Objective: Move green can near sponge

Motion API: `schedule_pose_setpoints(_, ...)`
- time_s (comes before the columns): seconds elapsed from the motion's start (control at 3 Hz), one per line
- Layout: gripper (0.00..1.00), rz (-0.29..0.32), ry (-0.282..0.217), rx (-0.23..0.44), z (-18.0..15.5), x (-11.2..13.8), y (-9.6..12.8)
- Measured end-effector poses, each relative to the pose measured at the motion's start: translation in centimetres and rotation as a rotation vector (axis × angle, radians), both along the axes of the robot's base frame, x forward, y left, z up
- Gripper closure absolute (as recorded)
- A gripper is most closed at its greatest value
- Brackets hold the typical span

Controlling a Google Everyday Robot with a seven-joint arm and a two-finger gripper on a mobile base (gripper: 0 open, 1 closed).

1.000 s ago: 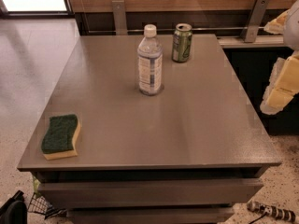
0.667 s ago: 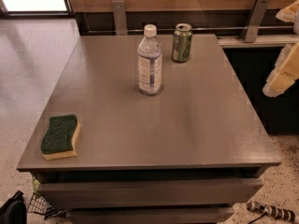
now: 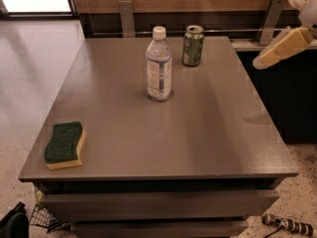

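Observation:
The green can [image 3: 192, 45] stands upright at the back of the grey table [image 3: 198, 133], right of centre. The sponge [image 3: 65, 145], dark green on top with a yellow base, lies flat at the front left corner, far from the can. My gripper [image 3: 280, 47], pale cream, hangs in the air off the table's right edge at the upper right of the camera view. It is to the right of the can, about level with it, and touches nothing.
A clear water bottle [image 3: 159, 65] with a white cap stands just front-left of the can. Metal posts [image 3: 127, 18] rise behind the table along a wooden wall. A dark counter [image 3: 287, 98] is at the right. Cables and a striped object [image 3: 287, 224] lie on the floor.
My gripper has swung left, from beside the table's right edge to a spot nearer the can. The can, bottle and sponge have not moved.

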State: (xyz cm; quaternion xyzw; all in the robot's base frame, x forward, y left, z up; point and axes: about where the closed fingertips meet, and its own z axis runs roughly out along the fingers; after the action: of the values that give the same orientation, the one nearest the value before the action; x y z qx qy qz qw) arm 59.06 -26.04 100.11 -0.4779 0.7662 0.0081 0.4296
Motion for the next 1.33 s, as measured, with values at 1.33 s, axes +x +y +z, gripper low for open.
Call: schedule_pose_setpoints(1.33, 0.00, 0.088, -0.138, 0.586, -3.6, 9.3, 3.9)
